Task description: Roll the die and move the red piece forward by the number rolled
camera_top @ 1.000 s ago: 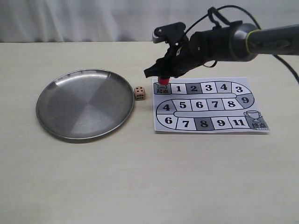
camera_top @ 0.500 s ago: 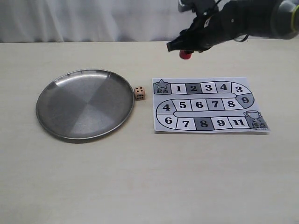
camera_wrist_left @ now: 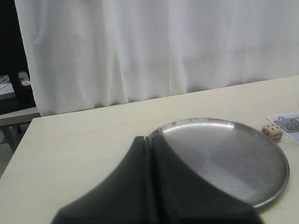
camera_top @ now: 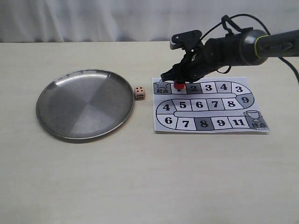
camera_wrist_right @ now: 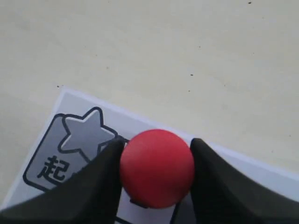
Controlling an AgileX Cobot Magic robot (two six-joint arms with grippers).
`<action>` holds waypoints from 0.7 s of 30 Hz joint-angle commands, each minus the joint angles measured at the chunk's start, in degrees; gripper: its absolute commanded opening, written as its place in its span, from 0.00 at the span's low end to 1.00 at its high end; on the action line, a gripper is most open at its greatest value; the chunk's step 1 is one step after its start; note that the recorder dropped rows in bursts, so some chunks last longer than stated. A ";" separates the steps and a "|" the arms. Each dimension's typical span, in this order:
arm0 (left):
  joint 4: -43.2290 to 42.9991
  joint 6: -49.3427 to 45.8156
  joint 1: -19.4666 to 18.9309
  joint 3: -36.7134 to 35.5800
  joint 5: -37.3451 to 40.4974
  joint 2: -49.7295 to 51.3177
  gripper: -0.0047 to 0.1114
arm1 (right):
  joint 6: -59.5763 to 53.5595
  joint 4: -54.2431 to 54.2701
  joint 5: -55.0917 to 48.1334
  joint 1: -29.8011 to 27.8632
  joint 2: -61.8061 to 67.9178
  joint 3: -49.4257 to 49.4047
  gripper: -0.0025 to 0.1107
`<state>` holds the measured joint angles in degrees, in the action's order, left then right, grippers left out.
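Two wrist views, right hand point(camera_wrist_right: 157, 173) clamped on red piece point(camera_wrist_right: 156, 163), left hand point(camera_wrist_left: 147, 143) together

The red piece point(camera_top: 179, 85) covers the numeral of the first square on the board point(camera_top: 201, 113).

Exterior high, frontal; wrists close; all share board point(camera_top: 224, 113).

- The right gripper point(camera_top: 179, 80) reaches in from the right and clamps the red piece point(camera_top: 179, 86) between its fingers, over square 1 of the board sheet point(camera_top: 210, 105), just beside the star square.
- The die point(camera_top: 139, 93) sits on the table point(camera_top: 149, 177) between the metal plate point(camera_top: 85, 104) and the sheet, close to the plate's rim.
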<state>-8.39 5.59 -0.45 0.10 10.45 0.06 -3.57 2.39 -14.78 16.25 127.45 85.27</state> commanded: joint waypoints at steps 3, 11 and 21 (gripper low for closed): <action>0.13 0.05 0.48 -0.10 -0.52 -0.06 0.04 | -0.14 0.18 -3.85 0.05 -2.08 -0.14 0.06; 0.13 0.05 0.48 -0.10 -0.52 -0.06 0.04 | -0.25 -0.69 -4.81 -0.95 -11.28 0.53 0.06; 0.13 0.05 0.48 -0.10 -0.52 -0.06 0.04 | -0.04 -0.69 -4.42 -2.88 -12.00 -0.01 0.06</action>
<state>-8.39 5.59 -0.45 0.10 10.45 0.06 -3.57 2.08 -19.78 13.68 113.13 85.86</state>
